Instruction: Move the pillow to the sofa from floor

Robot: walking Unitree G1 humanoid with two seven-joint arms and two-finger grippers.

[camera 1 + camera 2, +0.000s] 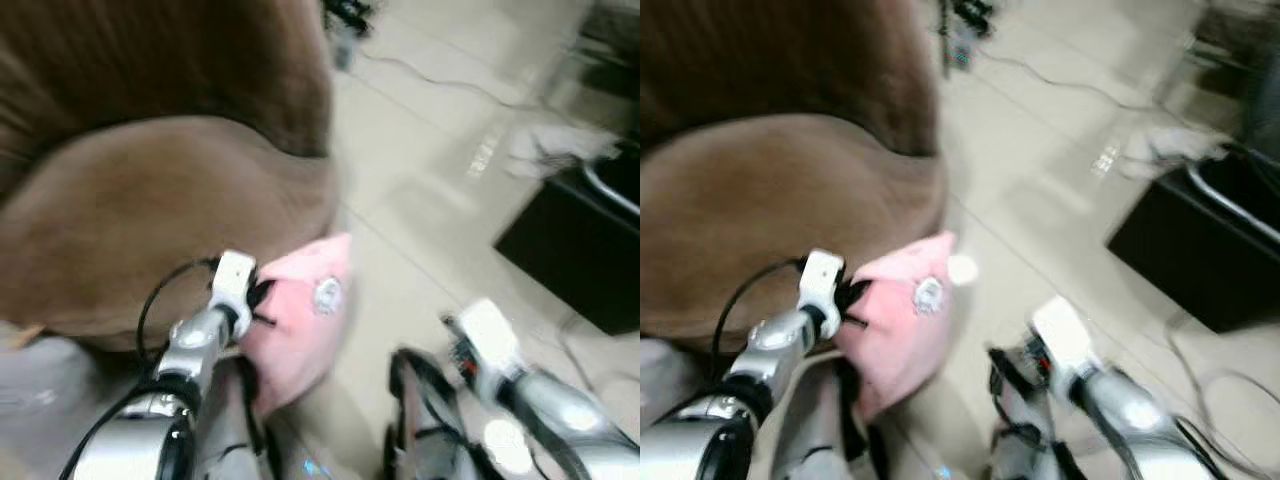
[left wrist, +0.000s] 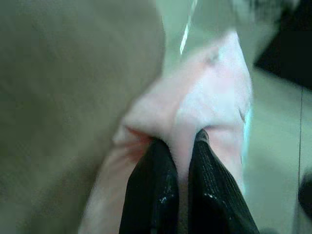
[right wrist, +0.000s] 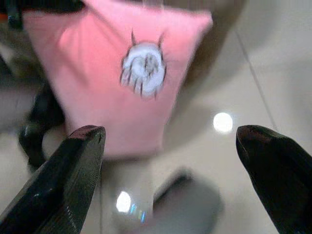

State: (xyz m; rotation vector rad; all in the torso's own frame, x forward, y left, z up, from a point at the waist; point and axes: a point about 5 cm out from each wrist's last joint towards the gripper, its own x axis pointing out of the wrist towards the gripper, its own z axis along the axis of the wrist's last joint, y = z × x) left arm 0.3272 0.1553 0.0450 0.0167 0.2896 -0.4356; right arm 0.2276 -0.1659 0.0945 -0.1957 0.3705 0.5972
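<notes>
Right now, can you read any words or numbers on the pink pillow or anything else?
No text can be read anywhere.
Soft pink square pillow: it carries a round white-grey patch with dark marks, a picture rather than letters; too blurred to say more. The left gripper is pinching the pillow's edge.
Brown fabric sofa: no label shows.
Black box on the pale floor: blurred, no writing to make out.

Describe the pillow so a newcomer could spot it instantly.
Start at the big brown sofa on the robot's left. Just in front of its rounded arm, over the pale tiled floor, hangs the pink pillow, pinched by the left gripper. It is the one pink thing here, with a small grey-white emblem on its face.
</notes>
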